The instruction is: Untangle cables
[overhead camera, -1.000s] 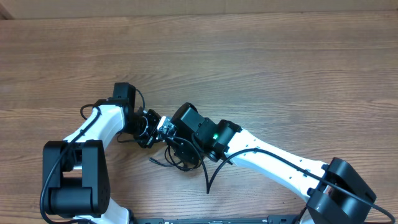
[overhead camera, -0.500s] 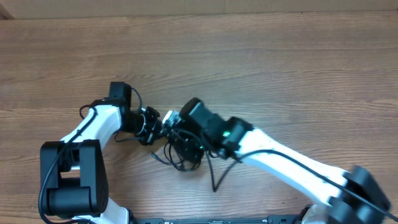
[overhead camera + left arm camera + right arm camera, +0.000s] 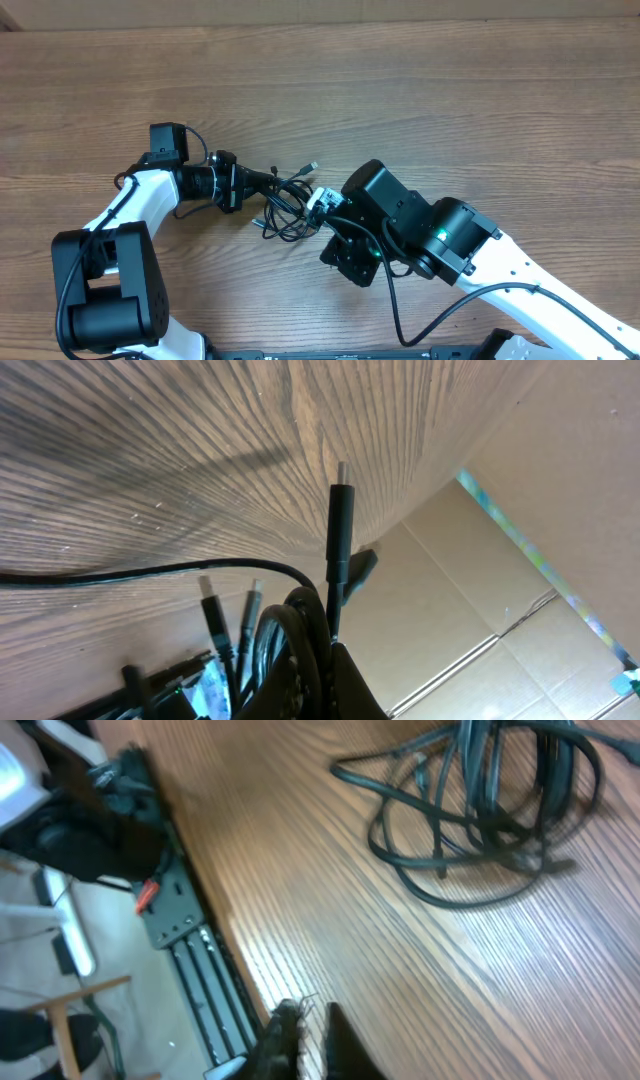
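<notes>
Cables [image 3: 287, 203] are noted as a loose coiled bundle held up over the wooden table [image 3: 450, 90], between the two wrists. The left gripper [image 3: 258, 181] is clamped on a strand at the bundle's left edge, with a plug [image 3: 339, 510] standing out past it. The right gripper [image 3: 310, 1020] is seen nearly closed and empty, just beside the bundle.

Risk: if the left strand is pulled with nothing pinned, the whole bundle may be dragged and its loops cinched tighter. The strand may also slip free.
</notes>
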